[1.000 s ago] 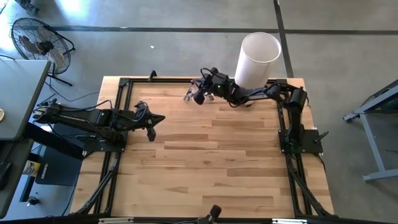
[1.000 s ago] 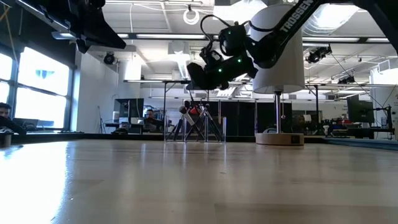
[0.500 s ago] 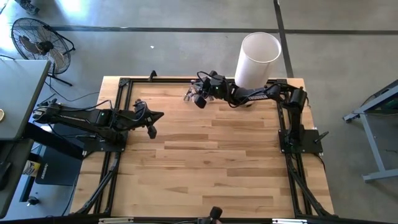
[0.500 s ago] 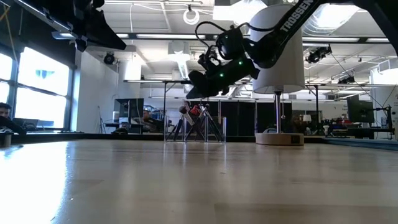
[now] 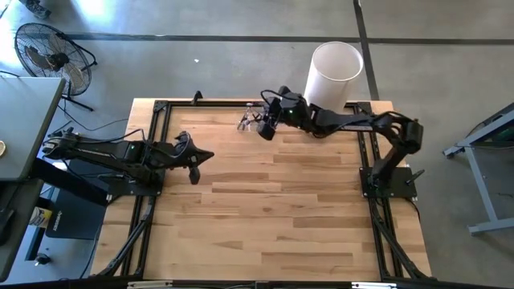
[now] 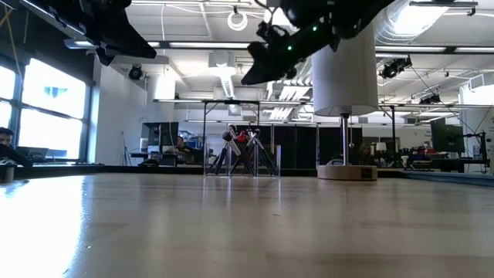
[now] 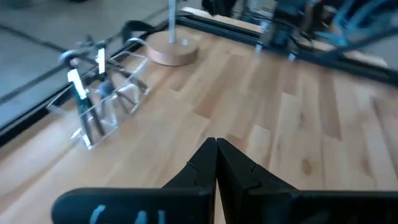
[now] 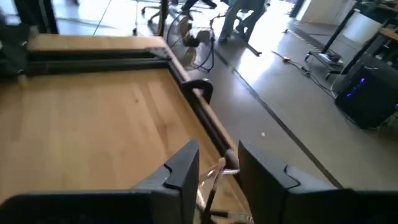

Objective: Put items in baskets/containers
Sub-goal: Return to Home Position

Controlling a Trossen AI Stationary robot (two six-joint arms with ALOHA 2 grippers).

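A small clear container (image 7: 104, 106) stands at the table's far edge, left of the tall white cylinder (image 5: 333, 74). Several thin brushes (image 7: 78, 90) stand upright in it, lower ends inside. My right gripper (image 8: 217, 165) hangs open above the container (image 5: 247, 122); the container's rim and brush ends (image 8: 214, 180) show below, between its fingers, and it holds nothing. My left gripper (image 7: 216, 149) is shut and empty, raised over the table's left part (image 5: 195, 159).
The white cylinder stands on a round wooden base (image 7: 173, 51) at the far right. A black metal frame (image 5: 161, 112) runs along the table's sides. The broad wooden middle and near part of the table (image 5: 265, 217) is bare.
My right gripper has risen above the clear container and moved slightly toward the table's right, as its arm's elbow swung out toward the right edge. The container and its brushes have stayed where they were.
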